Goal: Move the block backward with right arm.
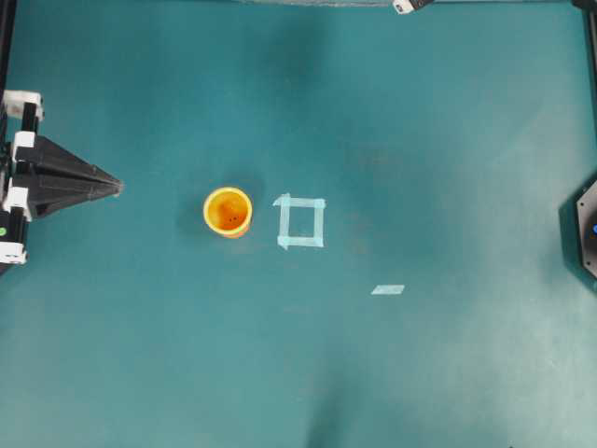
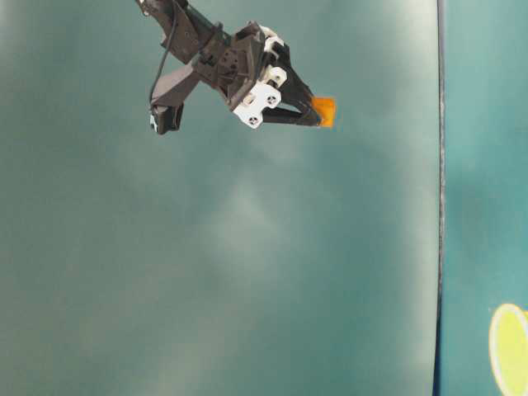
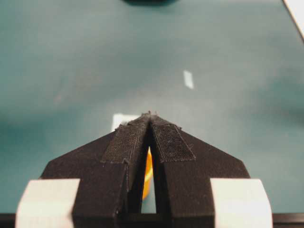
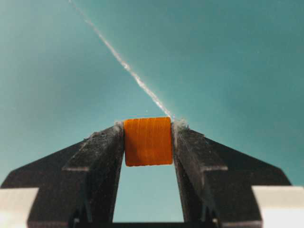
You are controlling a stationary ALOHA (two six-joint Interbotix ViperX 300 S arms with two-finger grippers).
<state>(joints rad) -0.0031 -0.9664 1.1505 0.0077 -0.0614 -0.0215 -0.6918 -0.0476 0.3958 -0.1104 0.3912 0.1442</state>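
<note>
The block [image 4: 147, 141], a small orange cube, is clamped between the two black fingers of my right gripper [image 4: 147, 129]. In the table-level view the right gripper [image 2: 317, 114] holds the block [image 2: 324, 110] at its tips, up against the teal background. The overhead view shows neither that gripper's jaws nor the block. My left gripper [image 1: 116, 187] rests at the table's left edge, pointing right. Its jaws are shut, the tips [image 3: 149, 115] touching with nothing held.
A yellow-orange cup [image 1: 228, 212] stands upright left of centre, and a sliver of it shows through the left gripper's gap. A pale tape square outline [image 1: 301, 222] lies just right of it, with a short tape strip [image 1: 387, 289] farther right. The right arm's base [image 1: 586, 231] is at the right edge.
</note>
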